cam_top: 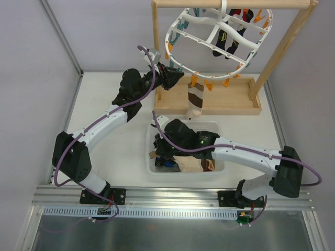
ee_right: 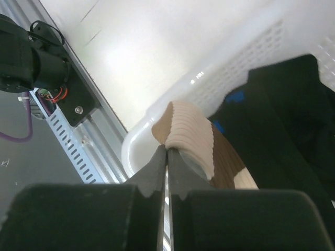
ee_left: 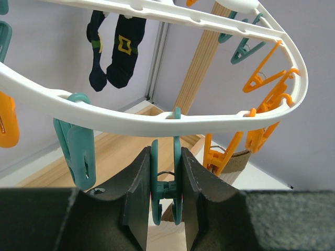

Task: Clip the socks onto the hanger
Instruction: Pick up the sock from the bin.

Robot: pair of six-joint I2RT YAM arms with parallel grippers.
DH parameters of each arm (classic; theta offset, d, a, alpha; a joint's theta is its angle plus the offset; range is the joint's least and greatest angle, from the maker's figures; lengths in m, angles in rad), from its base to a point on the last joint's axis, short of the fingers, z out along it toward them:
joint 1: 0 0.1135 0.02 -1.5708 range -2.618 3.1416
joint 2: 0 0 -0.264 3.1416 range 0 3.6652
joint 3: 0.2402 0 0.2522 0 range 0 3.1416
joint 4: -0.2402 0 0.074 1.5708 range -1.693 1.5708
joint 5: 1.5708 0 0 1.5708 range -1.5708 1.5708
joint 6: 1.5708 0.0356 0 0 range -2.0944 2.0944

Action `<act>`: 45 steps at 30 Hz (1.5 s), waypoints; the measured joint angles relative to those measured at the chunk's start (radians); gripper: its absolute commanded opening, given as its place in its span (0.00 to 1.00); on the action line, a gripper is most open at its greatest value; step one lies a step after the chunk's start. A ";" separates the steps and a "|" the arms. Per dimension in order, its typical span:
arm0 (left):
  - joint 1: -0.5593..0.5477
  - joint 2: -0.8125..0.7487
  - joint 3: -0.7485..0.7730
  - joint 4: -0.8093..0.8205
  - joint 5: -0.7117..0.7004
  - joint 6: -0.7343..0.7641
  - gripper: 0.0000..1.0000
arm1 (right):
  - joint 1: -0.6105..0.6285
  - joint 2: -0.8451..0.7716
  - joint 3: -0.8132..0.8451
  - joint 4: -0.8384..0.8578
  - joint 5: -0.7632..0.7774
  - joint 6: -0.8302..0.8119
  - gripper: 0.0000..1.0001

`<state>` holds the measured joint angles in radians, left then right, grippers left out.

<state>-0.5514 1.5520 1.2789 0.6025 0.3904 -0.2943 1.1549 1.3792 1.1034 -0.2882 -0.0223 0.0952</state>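
The white oval hanger (cam_top: 180,39) hangs from a wooden frame at the back. My left gripper (cam_top: 175,77) is shut on a teal peg (ee_left: 166,183) that dangles from the hanger's rim (ee_left: 157,123). A tan, brown and white banded sock (cam_top: 196,99) hangs from an orange peg beside it. Black patterned socks (ee_left: 112,49) hang on the far side. My right gripper (cam_top: 159,155) is down in the white basket (cam_top: 220,125). In the right wrist view its fingertips (ee_right: 167,151) are pinched shut on the cream cuff of a banded sock (ee_right: 191,138).
The wooden frame's base (cam_top: 230,104) lies behind the basket, with its posts (cam_top: 285,47) either side of the hanger. Black socks (ee_right: 282,115) fill the basket's other side. Orange pegs (ee_left: 264,104) hang along the rim to the right of the held peg.
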 measured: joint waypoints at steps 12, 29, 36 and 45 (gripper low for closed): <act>0.000 0.000 0.000 -0.009 -0.008 0.016 0.00 | 0.026 0.086 0.070 0.074 -0.030 -0.005 0.01; 0.000 0.006 0.001 -0.010 -0.011 0.018 0.00 | 0.051 -0.285 -0.203 0.047 0.373 0.216 0.01; 0.000 0.017 0.005 -0.009 -0.010 0.017 0.00 | 0.052 -0.295 -0.252 -0.180 0.529 0.431 0.01; -0.006 0.021 0.008 -0.010 -0.009 0.013 0.00 | 0.006 -0.268 -0.253 -0.301 0.690 0.579 0.01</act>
<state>-0.5571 1.5734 1.2869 0.5930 0.3817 -0.2813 1.1610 1.1114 0.8501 -0.5892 0.6674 0.6743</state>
